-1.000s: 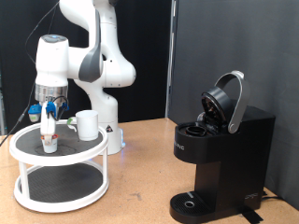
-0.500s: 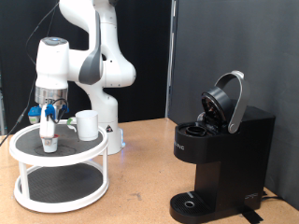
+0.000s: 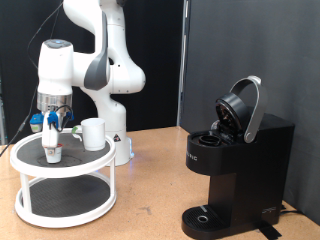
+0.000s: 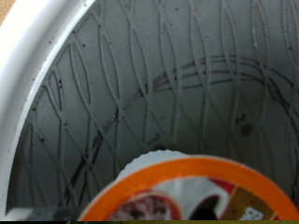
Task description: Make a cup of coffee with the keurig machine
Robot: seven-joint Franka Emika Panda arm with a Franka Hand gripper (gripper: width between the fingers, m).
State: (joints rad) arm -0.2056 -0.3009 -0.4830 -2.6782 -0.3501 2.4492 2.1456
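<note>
I see my end effector [image 3: 52, 138] down over the pod [image 3: 52, 153] on the white two-tier stand [image 3: 62, 172], fingers narrow around it. The cup [image 3: 93, 133] stands just beside it there; the keurig machine [image 3: 238, 165] sits well apart on the bench [image 3: 150, 200], lid raised.

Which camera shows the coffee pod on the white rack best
The wrist view: the coffee pod fills its lower part, orange rim and printed lid clear against the rack's mesh. The exterior view shows only a small white shape under the gripper on the rack's top tier.
</note>
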